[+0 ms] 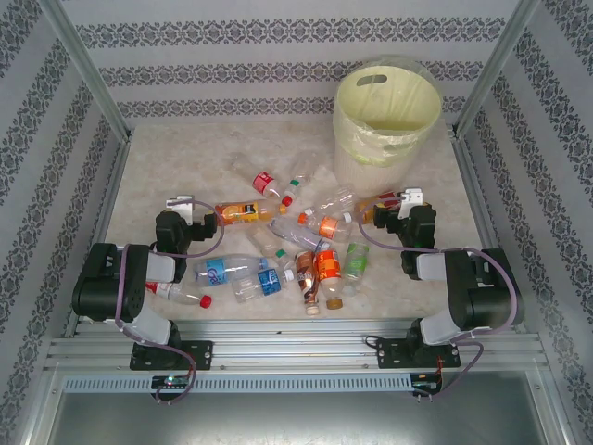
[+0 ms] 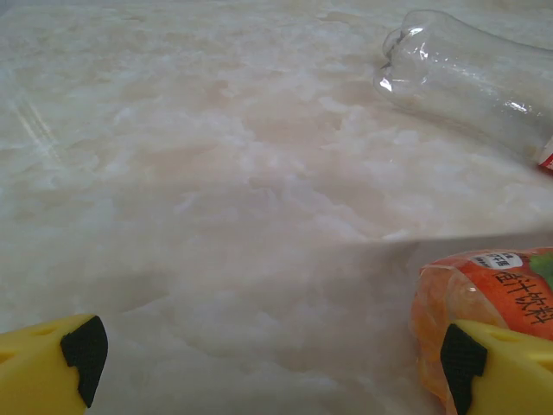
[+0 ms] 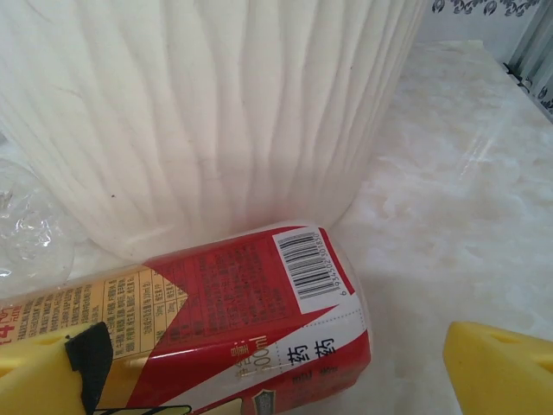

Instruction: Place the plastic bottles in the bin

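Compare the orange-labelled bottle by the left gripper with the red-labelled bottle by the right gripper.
Label: the orange-labelled bottle is orange; the red-labelled bottle is red and gold with a white barcode patch. Place: the orange-labelled bottle lies on open table beside the left gripper; the red-labelled bottle lies close to the bin, partly inside the open right gripper. Both lie on their sides.

Arms [image 1: 97,283] black with grey links, lilac cables [image 1: 121,278] looped alongside. Left gripper [image 2: 268,363], right gripper [image 3: 276,363]: yellow fingers [image 2: 34,372], black pads [image 2: 85,350].
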{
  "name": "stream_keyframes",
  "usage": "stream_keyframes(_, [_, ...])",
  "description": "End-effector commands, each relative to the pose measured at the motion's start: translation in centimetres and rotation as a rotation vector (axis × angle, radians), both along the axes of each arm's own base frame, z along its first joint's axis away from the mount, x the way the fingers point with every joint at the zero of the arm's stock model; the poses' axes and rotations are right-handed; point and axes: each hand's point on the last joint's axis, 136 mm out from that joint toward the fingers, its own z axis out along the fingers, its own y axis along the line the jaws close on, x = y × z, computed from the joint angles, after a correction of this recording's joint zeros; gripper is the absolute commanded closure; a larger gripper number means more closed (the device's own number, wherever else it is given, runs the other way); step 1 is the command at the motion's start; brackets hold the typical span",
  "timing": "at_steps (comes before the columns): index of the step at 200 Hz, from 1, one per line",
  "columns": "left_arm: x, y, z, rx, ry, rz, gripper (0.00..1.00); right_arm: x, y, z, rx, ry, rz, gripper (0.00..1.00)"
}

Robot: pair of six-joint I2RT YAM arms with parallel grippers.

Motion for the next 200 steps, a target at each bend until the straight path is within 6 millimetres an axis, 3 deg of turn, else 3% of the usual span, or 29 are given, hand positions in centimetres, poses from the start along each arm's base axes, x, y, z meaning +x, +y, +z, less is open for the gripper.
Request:
stream_keyframes(1, [1.1,-0.8,1.6,0.013,-0.065,-0.037,0.00,0.9,0.2,1.5,0.027,-0.054,0.013,0.02])
stream_keyframes(155, [1.1,-0.7,1.6,0.012,-0.063,-0.034,0.00,0.9,0.2,1.4,0.029,-0.052,0.011,0.02])
stream_keyframes(200, [1.3,0.6,1.5,0.015,-0.049,0.048,0.00,0.9,0.1,1.5,0.030,-0.053,0.012,0.02])
